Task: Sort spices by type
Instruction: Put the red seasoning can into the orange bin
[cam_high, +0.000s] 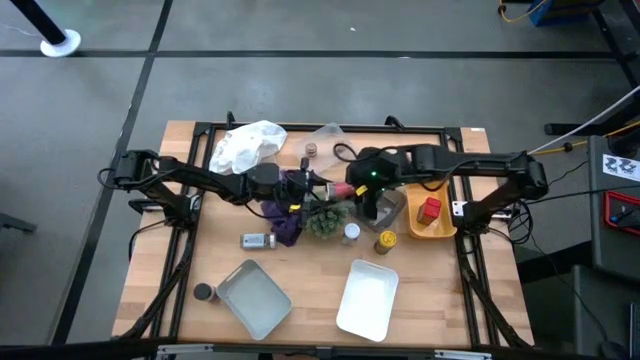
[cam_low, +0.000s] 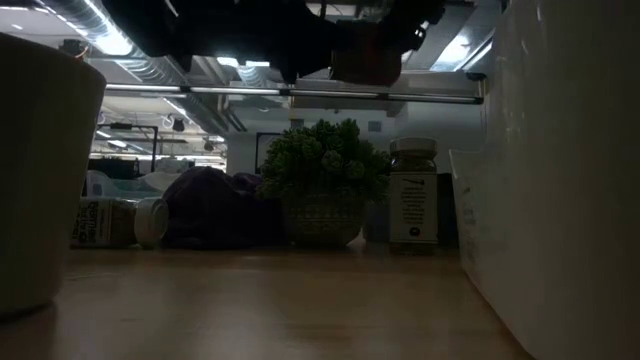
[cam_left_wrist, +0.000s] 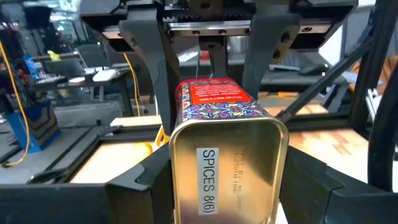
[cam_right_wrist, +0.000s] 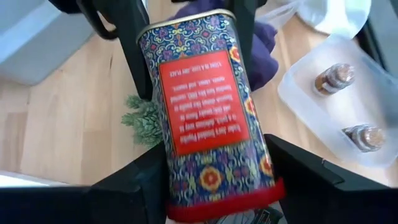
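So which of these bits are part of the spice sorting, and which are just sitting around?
Part of the job: patterned spice tin between both claws; red jar in the yellow tray; yellow-capped jar; lying jar; two brown jars.

Just lying about: green plant; purple cloth; white cloth.

Even light overhead, deep gloom at table height

From above, the wooden table (cam_high: 310, 290) was evenly lit with soft shadows. The level view was dim, ceiling strip lights (cam_low: 105, 35) glaring, near shapes blurred. The patterned tin (cam_right_wrist: 208, 112) loomed close, its near end soft.
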